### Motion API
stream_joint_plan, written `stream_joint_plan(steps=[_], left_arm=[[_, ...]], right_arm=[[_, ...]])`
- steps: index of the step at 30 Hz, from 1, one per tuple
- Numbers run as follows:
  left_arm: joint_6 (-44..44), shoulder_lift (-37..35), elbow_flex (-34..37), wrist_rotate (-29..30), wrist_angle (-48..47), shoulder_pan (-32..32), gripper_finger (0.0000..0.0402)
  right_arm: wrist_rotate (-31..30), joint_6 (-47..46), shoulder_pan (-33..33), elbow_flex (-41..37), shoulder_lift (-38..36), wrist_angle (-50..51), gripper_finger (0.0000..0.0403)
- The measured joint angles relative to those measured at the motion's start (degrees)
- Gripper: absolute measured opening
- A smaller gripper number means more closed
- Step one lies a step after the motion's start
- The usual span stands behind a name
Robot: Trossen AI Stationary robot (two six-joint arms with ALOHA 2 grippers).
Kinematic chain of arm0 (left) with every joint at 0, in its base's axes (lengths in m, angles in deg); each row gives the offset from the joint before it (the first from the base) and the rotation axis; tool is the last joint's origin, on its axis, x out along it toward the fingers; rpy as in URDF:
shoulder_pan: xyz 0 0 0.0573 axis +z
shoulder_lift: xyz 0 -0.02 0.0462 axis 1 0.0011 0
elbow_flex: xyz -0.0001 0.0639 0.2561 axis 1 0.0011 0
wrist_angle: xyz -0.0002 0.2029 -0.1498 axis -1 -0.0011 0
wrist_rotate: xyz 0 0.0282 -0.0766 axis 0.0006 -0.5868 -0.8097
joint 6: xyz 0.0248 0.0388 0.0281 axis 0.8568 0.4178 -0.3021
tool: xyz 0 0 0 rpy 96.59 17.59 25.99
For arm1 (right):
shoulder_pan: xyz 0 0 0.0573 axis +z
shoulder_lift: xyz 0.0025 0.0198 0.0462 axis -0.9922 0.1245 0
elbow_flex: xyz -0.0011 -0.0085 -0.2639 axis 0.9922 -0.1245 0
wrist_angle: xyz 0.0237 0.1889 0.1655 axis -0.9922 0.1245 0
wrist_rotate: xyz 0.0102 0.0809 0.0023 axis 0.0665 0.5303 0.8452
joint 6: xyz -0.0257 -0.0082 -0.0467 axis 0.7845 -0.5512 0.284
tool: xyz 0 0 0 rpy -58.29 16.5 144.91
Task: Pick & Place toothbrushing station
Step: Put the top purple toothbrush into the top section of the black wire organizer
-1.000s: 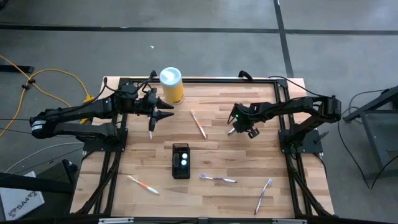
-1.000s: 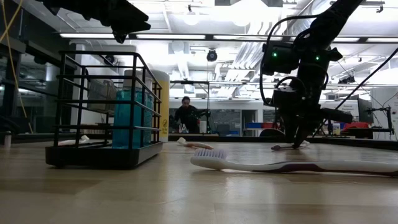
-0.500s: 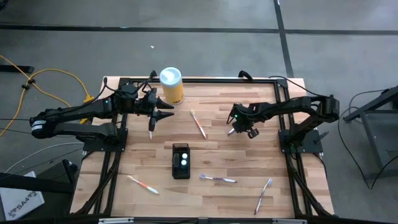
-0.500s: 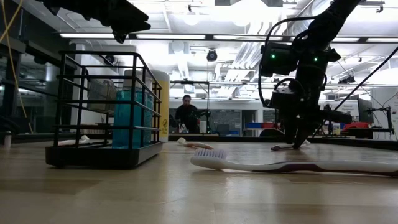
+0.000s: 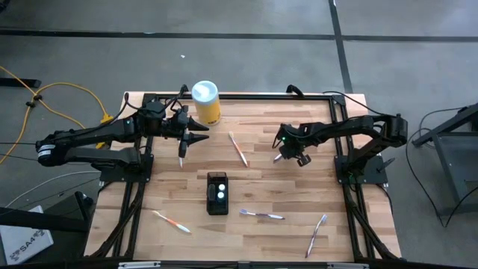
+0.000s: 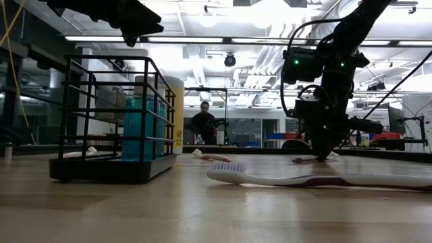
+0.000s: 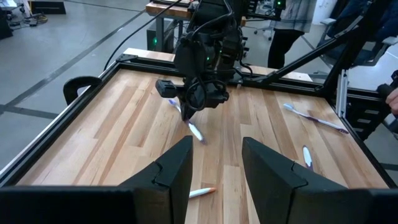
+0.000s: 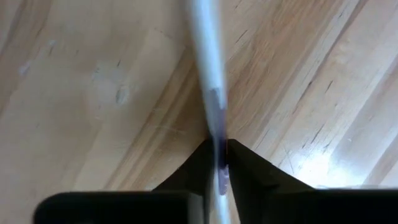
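Observation:
The toothbrushing station [image 5: 217, 193] is a small black holder standing on its base at the table's middle. In the low view it is a black wire rack [image 6: 115, 121] with blue items inside. My right gripper [image 5: 280, 155] is to its far right, low over the table, shut on a white-and-purple toothbrush [image 8: 205, 56]. My left gripper [image 5: 202, 133] hangs open and empty high above the table's far left, next to the yellow canister [image 5: 206, 102]. Its fingers stand apart in the left wrist view [image 7: 214, 168]. My right gripper pinches the toothbrush's handle at its purple part [image 8: 217, 146] between its two fingers. The fingers come from above, pointing down. The toothbrush [image 6: 312, 159] lies about level at table height. Whether it rests on the wood, I cannot tell.
Loose toothbrushes lie on the wood: an orange-white one [image 5: 238, 149] at the far middle, one under my left arm [image 5: 181, 153], one at the near left [image 5: 171, 221], and two at the near right [image 5: 261, 214] [image 5: 317, 235]. A person [image 6: 202, 125] is in the room behind.

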Motion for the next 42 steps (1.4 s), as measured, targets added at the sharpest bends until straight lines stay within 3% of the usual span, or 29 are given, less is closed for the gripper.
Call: stream_joint_plan(steps=[3,17,42], left_arm=[[0.0,0.0,0.0,0.0,0.0,0.0,0.0136],[0.0,0.0,0.0,0.0,0.1,0.0,0.0136],[0.0,0.0,0.0,0.0,0.1,0.0,0.0136]], right_arm=[[0.4,-0.9,0.0,0.0,0.0,-0.1,0.0013],[-0.8,-2.6,0.9,0.9,0.2,0.8,0.0007],[-15.3,0.5,13.3,10.4,-0.1,3.0,0.0005]])
